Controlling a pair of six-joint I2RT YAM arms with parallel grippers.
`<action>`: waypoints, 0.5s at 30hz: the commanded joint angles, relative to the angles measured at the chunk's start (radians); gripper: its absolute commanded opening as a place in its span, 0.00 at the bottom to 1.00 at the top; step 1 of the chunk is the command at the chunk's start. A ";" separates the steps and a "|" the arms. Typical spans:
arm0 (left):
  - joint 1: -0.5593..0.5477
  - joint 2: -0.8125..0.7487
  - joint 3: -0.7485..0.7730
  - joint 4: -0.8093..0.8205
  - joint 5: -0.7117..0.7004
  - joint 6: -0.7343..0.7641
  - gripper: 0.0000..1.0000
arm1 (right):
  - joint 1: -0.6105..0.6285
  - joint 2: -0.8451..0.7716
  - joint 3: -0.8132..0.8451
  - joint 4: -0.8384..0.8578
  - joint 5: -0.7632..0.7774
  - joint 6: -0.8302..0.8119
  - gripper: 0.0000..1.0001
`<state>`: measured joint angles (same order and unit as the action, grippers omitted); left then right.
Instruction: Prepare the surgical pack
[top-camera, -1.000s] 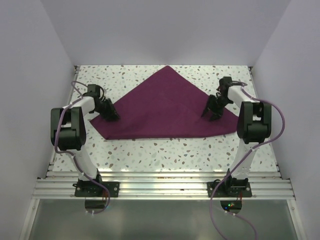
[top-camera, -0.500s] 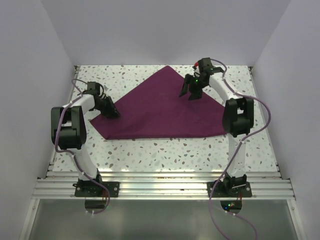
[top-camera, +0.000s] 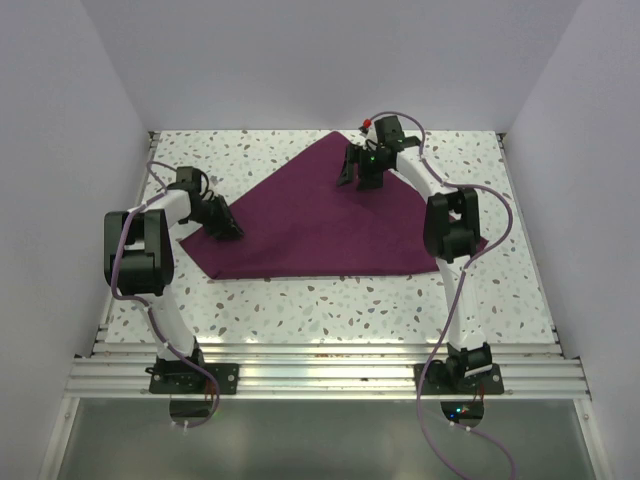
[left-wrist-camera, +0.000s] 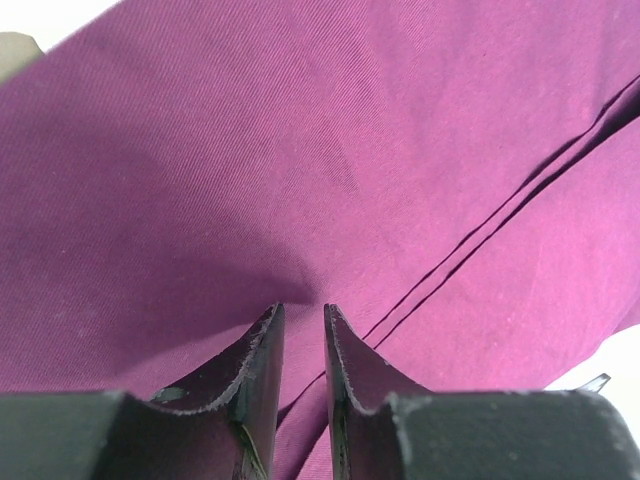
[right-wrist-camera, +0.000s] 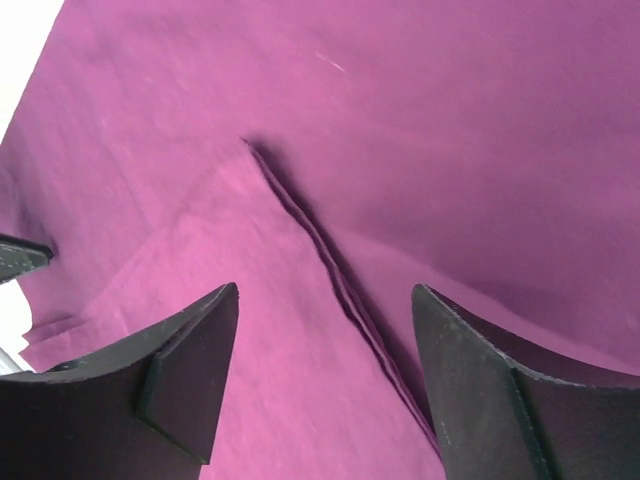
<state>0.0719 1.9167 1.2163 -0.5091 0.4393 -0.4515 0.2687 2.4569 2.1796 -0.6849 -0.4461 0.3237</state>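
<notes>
On the speckled white surface (top-camera: 330, 300), the deep plum-purple cloth of the surgical pack (top-camera: 320, 225) is lying folded into a flat triangle. At the cloth's left corner the left hand (top-camera: 228, 230) is sitting low over the fabric with its fingers nearly together; whether they are pinching any cloth I cannot tell. Near the cloth's far tip the right hand (top-camera: 360, 183) is hovering with its fingers spread wide, holding nothing, above a layered fold edge.

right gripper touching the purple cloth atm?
Cannot tell. The right wrist view shows the right gripper open wide over the purple cloth, but neither it nor the top view plainly shows contact or a gap.
</notes>
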 joint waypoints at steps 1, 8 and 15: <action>0.008 -0.001 -0.017 0.030 0.027 0.010 0.26 | 0.043 0.034 0.077 0.021 -0.039 -0.054 0.73; 0.009 -0.005 -0.024 0.027 0.026 0.017 0.27 | 0.098 0.059 0.077 0.011 -0.009 -0.083 0.64; 0.008 -0.008 -0.021 0.021 0.027 0.027 0.27 | 0.109 0.085 0.106 -0.013 0.070 -0.080 0.52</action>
<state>0.0719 1.9167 1.1980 -0.5018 0.4507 -0.4511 0.3820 2.5309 2.2436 -0.6827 -0.4305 0.2626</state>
